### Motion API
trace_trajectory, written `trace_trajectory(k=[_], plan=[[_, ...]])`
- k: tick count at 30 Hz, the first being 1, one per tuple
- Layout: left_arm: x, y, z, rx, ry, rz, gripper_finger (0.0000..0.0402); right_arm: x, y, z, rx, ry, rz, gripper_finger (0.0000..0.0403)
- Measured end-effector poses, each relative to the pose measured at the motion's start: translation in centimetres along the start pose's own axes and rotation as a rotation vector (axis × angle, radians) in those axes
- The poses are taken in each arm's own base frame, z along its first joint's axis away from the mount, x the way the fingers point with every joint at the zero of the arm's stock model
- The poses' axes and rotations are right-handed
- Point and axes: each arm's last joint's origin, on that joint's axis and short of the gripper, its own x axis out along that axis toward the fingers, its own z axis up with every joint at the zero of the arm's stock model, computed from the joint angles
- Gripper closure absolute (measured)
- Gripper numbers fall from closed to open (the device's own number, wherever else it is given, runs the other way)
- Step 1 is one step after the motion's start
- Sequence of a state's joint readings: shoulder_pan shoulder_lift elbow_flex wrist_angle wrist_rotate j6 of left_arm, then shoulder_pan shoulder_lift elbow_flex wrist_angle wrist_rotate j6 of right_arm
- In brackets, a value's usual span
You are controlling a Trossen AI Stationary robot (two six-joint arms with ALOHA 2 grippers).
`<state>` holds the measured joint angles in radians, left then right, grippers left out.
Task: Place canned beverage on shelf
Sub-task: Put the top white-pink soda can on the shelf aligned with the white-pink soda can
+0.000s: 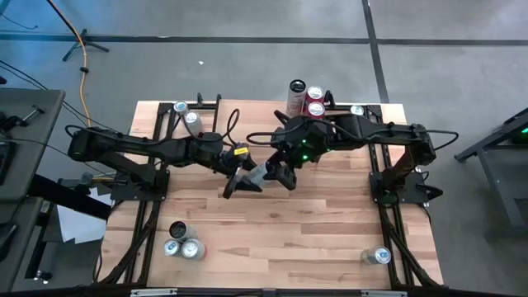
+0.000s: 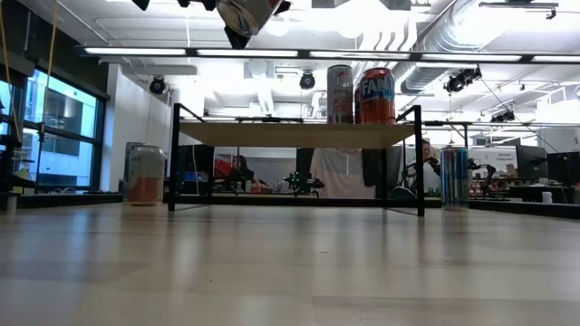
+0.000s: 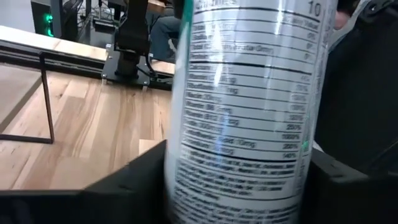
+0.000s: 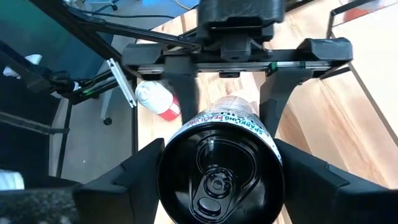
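Silver tall aluminium can [image 1: 257, 173] hangs mid-handover, in front of the wood-topped black-legged shelf [image 2: 299, 134]: right gripper [image 1: 279, 175] clamps it, left gripper [image 1: 239, 183] straddles it, grip uncertain; next, one must release

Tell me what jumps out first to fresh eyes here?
A can held in mid-air above the table's middle, with the left end effector and right end effector both on it. Behind, the shelf at the table's far edge already carries cans near its right end.

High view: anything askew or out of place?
The can lies sideways in mid-air, gripped by the right end effector, with the left end effector at its other end; odd-looking, but nothing spilled.
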<state>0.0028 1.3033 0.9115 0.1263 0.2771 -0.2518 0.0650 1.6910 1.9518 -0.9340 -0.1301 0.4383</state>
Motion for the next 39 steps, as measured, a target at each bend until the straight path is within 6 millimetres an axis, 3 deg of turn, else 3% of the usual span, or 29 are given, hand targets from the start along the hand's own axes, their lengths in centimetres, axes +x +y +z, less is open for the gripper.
trace_trajectory(k=[2,5,11,15,20,27,30,33,39], plan=[[0.0,0.1,0.0,-0.001,-0.002,0.003,0.0219,0.0,0.0,0.0,-0.006,-0.001,0.001,0.0157],[-0.1,0.3,0.1,0.007,-0.003,0.007,0.0219,0.0,0.0,0.0,-0.007,-0.002,0.000,0.0147],[-0.3,0.8,0.1,0.016,0.005,0.057,0.0219,-0.5,-0.5,0.6,0.023,-0.030,-0.011,0.0053],[-0.9,1.4,-0.3,-0.011,0.058,0.097,0.0219,-1.8,-0.9,1.5,0.028,-0.060,-0.017,0.0023],[-3.6,1.5,0.3,-0.031,0.082,0.142,0.0219,-3.8,-1.2,1.9,0.008,-0.080,-0.103,0.0018],[-8.8,-0.6,2.7,0.040,-0.084,0.147,0.0219,-4.8,-0.8,-0.5,-0.035,0.047,-0.289,0.0017],[-10.1,-1.2,3.3,0.060,-0.162,0.166,0.0219,-4.0,-0.1,-1.3,-0.054,0.082,-0.322,0.0020],[-10.5,-1.4,2.9,0.059,-0.240,0.179,0.0219,-1.4,-0.3,-3.0,-0.047,0.139,-0.369,0.0022],[-9.3,-0.4,-0.6,-0.049,-0.272,0.286,0.0219,4.2,-1.2,-7.1,0.023,0.140,-0.297,0.0030]])
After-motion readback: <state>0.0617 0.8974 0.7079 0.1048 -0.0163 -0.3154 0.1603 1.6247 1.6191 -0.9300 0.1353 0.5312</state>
